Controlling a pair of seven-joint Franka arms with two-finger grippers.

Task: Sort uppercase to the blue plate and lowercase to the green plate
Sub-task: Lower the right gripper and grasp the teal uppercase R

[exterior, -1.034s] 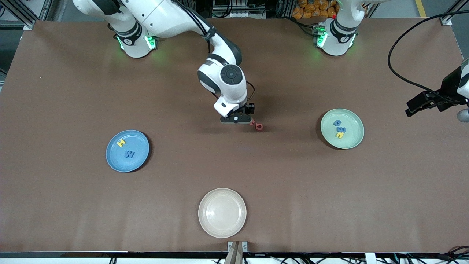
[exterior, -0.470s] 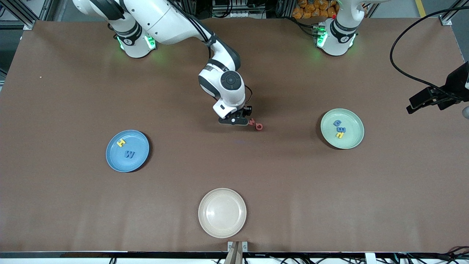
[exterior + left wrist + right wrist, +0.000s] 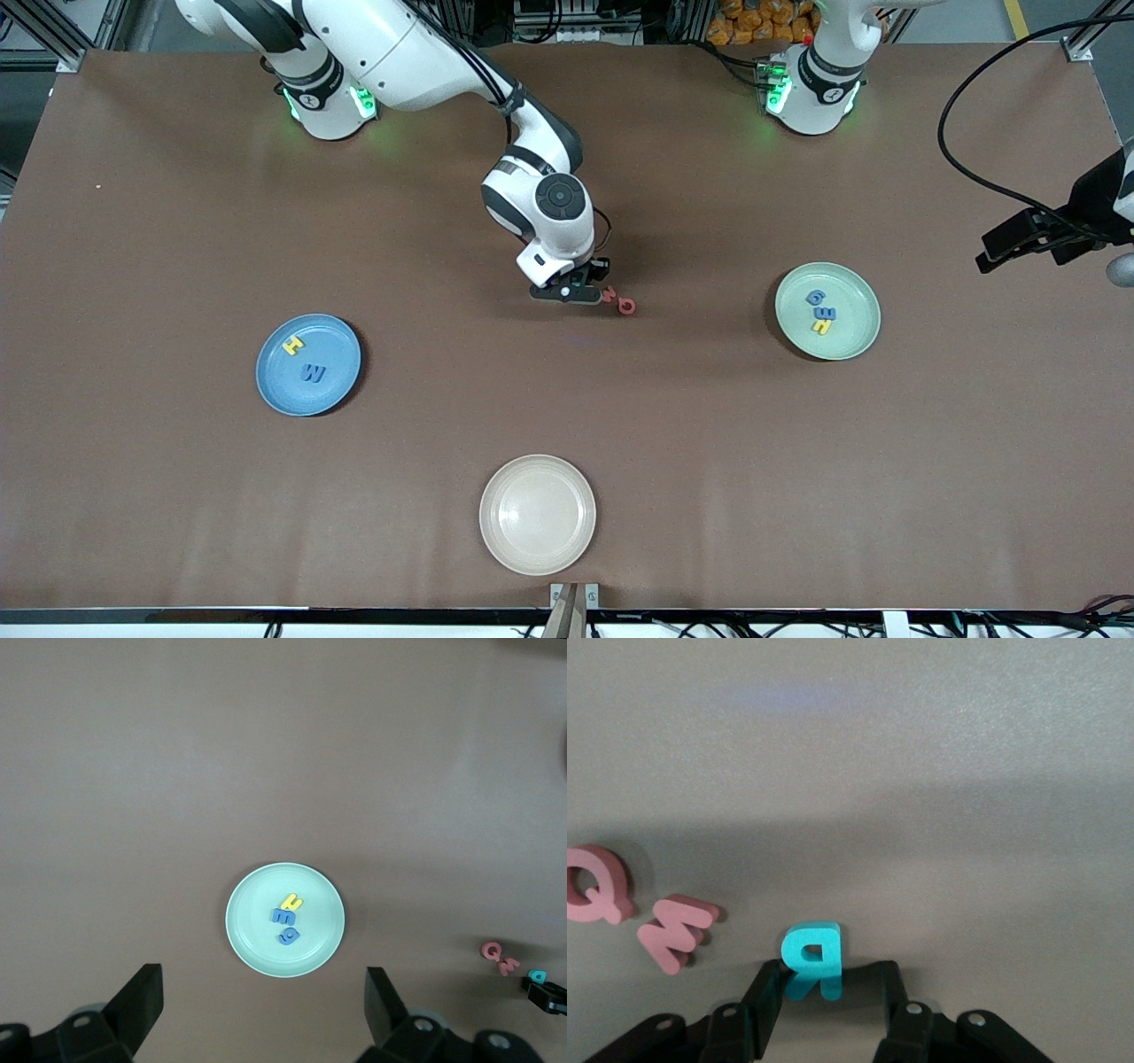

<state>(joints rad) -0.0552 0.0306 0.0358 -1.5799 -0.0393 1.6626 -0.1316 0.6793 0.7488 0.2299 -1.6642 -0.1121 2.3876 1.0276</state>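
Observation:
My right gripper (image 3: 571,292) is down at the table's middle, and its fingers stand on either side of the teal R (image 3: 812,958). One finger touches the R; a gap shows at the other. The gripper (image 3: 830,980) is open. A red M (image 3: 675,931) and a red Q (image 3: 595,885) lie beside it. The blue plate (image 3: 332,344) holds a yellow H (image 3: 293,345) and a blue W (image 3: 313,373). The green plate (image 3: 858,335) holds a blue g (image 3: 814,298), a blue m (image 3: 826,313) and a yellow h (image 3: 822,326). My left gripper (image 3: 261,985) waits open, high over the table beside the green plate (image 3: 244,939).
A cream-white plate (image 3: 537,514) sits near the table's front edge, nearer to the front camera than the red letters. A black cable (image 3: 961,168) loops above the table at the left arm's end.
The right gripper's fingers have drawn in toward the teal R and the hand has settled a little lower. The left arm has shifted only slightly.

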